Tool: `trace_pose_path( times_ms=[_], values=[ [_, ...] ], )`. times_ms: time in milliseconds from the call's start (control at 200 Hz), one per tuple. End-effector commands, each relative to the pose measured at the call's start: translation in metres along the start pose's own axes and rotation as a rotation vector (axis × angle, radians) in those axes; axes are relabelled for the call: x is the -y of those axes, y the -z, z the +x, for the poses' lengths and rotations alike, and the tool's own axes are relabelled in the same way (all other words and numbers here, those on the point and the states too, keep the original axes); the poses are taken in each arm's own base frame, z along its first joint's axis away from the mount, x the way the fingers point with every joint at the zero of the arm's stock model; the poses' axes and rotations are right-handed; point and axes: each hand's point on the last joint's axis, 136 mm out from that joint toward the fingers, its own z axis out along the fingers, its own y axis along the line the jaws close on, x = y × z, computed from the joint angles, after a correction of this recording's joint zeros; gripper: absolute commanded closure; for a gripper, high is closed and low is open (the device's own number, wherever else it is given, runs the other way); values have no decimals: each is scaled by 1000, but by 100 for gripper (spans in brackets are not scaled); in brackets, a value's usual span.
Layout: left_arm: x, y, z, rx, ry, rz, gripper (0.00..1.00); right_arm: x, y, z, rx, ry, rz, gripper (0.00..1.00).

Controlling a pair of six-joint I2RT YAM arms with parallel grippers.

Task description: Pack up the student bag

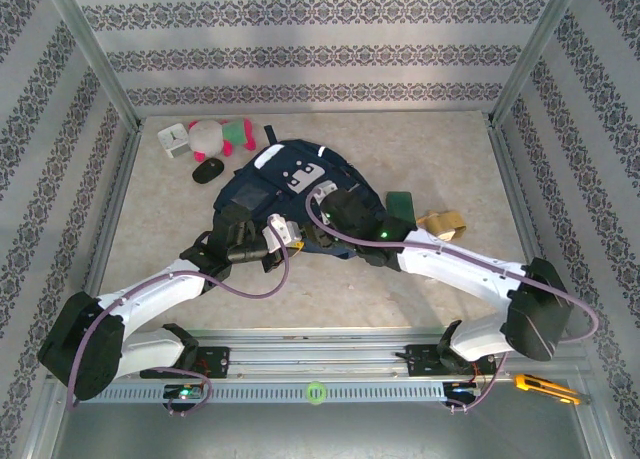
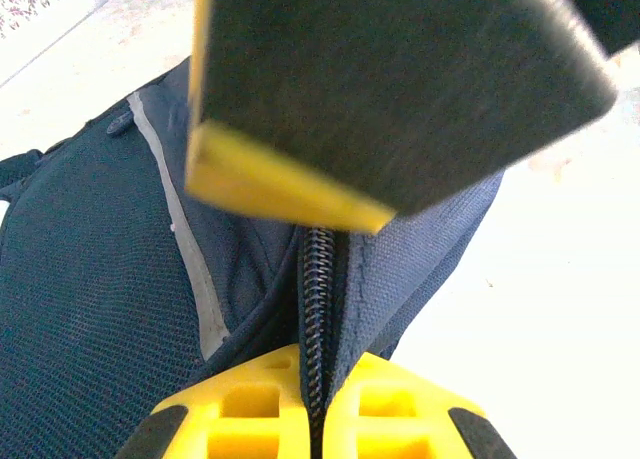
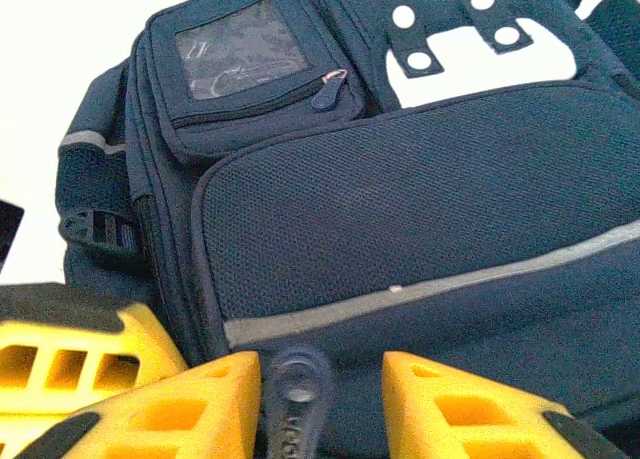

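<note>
At near edge of the table, an orange utility knife is lying by the right end of the rail, well apart from everything else. Further in, my left gripper is clamping the student bag at its zip seam: both yellow fingers are pressing together on the navy fabric, zip teeth running straight down into the pinch. Just beside it my right gripper is hovering with jaws apart around a dark zip pull, blurred, gaps showing either side, so nothing is getting gripped there. Bag is lying flat mid-table, front up, grey-white patch and clear-window pocket facing me, a pale stripe crossing below the mesh panel. Right of the bag a dark green item and a tan item are sitting near each other; cannot tell what they are. Beyond the bag, toward the far left corner, a black mouse is resting closest, then a pink-and-white plush toy and a white cube sitting just beside each other
</note>
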Motion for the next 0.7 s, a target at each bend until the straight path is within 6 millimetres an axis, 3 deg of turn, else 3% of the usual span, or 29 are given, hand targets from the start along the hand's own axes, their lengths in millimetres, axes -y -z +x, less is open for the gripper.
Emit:
trace_pose_path(
  times_ms=[0, 255, 405, 615, 695],
  values=[
    [-18, 6, -37, 123, -53, -66, 100, 9, 16, 3, 40, -85, 21, 73],
    [-25, 4, -33, 100, -50, -104, 100, 2, 32, 6, 103, -159, -86, 100],
    [-27, 5, -32, 93, -45, -120, 100, 9, 39, 4, 137, -225, -134, 100],
    [-29, 8, -23, 70, -43, -150, 100, 47, 49, 12, 192, -327, -116, 100],
    [-26, 9, -22, 65, -41, -139, 100, 51, 54, 7, 220, -346, -166, 100]
  ],
)
